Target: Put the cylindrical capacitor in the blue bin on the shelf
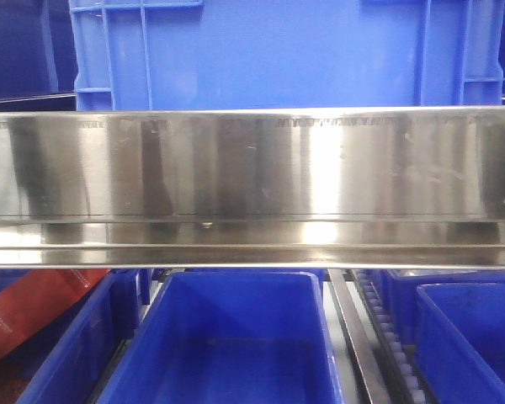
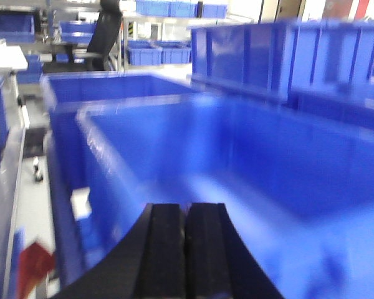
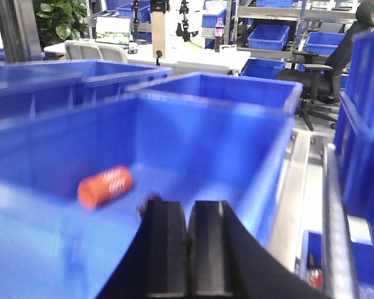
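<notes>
Only at right wrist: capacitor (image 3: 105, 186) inside bin (image 3: 237, 134).

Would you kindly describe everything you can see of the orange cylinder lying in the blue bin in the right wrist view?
The cylindrical capacitor is a short orange cylinder with pale markings on its side, too blurred to read. It lies on its side on the floor of a blue bin, towards the left, its long axis tilted up to the right in the picture. Nothing grips it: the right tool sits apart from it, nearer the camera, with its black pads together. Only the bin floor appears to touch it.
</notes>
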